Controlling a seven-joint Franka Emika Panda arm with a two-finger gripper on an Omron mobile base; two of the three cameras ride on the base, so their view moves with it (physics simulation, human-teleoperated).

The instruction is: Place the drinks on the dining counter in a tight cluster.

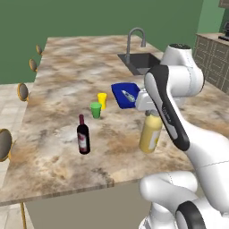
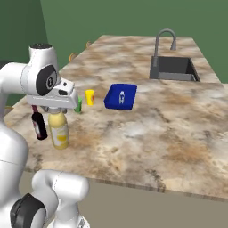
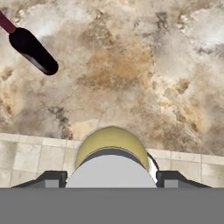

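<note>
1. Left base view: the yellow bottle (image 1: 150, 134) is held upright above the dining counter (image 1: 58, 80), well right of the wine bottle (image 1: 83, 135); the gripper (image 1: 151, 112) is sitting over its cap.
2. Right base view: the hand is covering the bottle's top (image 2: 59, 130).
3. Hand view: the fingertips (image 3: 52, 178) are flanking the grey cap (image 3: 111, 170).

It is probably rigid and smooth, so gripping the neck looks safest.

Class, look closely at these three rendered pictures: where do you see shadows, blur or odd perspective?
Left base view: flat, even light; the wine bottle casts hardly any shadow on the counter. Right base view: soft and grainy, and the yellow bottle has blurred edges. Hand view: looking straight down, the yellow bottle's grey cap looms large while the wine bottle looks foreshortened.
</note>
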